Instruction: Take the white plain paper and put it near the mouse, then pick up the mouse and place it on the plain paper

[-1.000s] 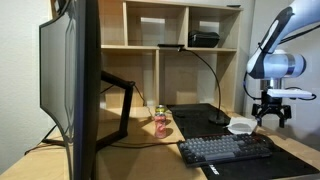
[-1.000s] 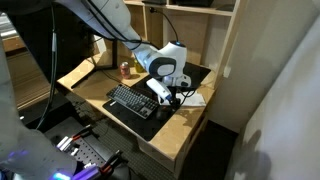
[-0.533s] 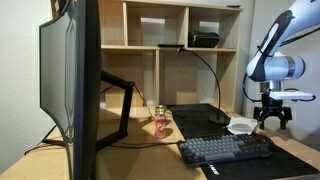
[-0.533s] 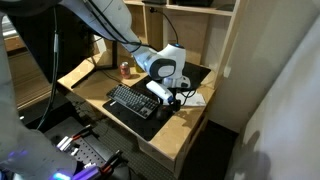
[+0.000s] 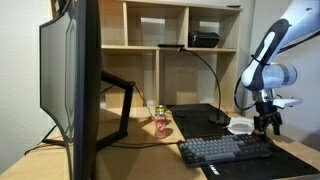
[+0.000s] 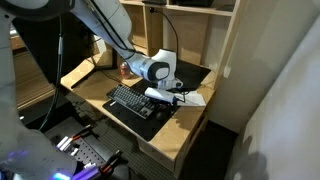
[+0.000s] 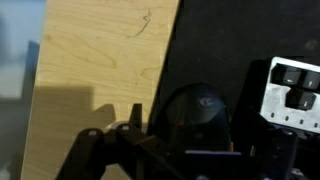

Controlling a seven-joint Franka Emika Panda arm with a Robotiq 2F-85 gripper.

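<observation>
— Where is the white plain paper (image 5: 240, 126) at this moment?

— It lies behind the keyboard (image 5: 225, 150), just beside the gripper (image 5: 266, 127). In an exterior view its edge seems curled up, so it looks almost like a shallow dish. In an exterior view the paper (image 6: 196, 98) is only a pale patch near the corner of the desk (image 6: 80, 72). The wrist view does not show it.

— And the mouse?

— The wrist view gives it. The mouse (image 7: 200, 108) is a dark rounded shape on the dark mat (image 7: 210, 40), between the bare wood and some keyboard keys that the right edge cuts off. It is black on black, so its outline is hard to follow. In an exterior view I can also find it.

— Are the fingers spread or pressed together?

— They are spread wide. In the wrist view they are only black shadows along the bottom edge, partly cut off. In one exterior view the gripper is clearly open. It hangs low over the mat; whether it touches the mouse is not clear.

— Is anything else hidden?

— The big monitor (image 5: 70, 80) covers one whole side of the desk.
</observation>
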